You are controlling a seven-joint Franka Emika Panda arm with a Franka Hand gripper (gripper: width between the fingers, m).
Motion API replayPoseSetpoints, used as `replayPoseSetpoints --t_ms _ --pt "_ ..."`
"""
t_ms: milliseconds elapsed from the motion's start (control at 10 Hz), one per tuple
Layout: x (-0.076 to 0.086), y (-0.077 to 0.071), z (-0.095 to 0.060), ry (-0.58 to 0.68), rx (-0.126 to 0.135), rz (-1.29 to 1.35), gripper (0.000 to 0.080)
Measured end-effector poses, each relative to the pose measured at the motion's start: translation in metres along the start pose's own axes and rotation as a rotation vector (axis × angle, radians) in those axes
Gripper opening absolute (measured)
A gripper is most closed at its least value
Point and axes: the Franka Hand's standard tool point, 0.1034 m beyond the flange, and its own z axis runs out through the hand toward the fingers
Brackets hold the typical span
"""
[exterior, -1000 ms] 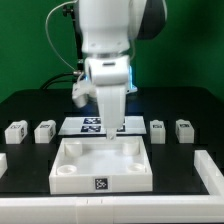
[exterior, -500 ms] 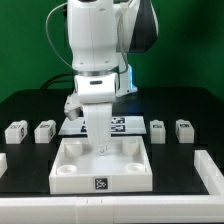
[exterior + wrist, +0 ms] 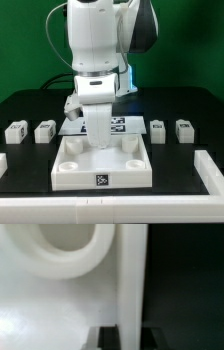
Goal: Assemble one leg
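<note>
The large white square tray (image 3: 70,175) with round corner sockets lies at the front middle of the black table. My gripper (image 3: 98,143) is down on its back wall, at the middle. In the wrist view the white wall (image 3: 130,280) runs between my two dark fingers (image 3: 108,336), which sit against it on both sides, so my gripper (image 3: 130,333) is shut on the tray's wall. A round socket (image 3: 70,252) shows beside it. Several small white legs stand in a row behind the tray: two on the exterior view's left (image 3: 14,130) (image 3: 44,130), two on its right (image 3: 157,130) (image 3: 183,129).
The marker board (image 3: 122,124) lies flat behind the tray, partly hidden by my arm. White pieces reach in at the exterior view's left edge (image 3: 2,162) and right edge (image 3: 212,170). The table's white front edge runs just below the tray.
From one second ago my arm moved toward the exterior view's left and down onto the tray's back wall. Over the last half second my fingers closed and the tray shifted slightly back.
</note>
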Motion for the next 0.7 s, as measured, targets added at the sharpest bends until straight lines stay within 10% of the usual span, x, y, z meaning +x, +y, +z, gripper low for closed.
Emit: replayPoseSetpoints --t_ms 500,700 --pt "0.002 0.004 -0.001 0.0 -0.013 0.009 0.0055" --pt "0.035 0.029 -0.001 0.022 -0.053 0.016 0.0055"
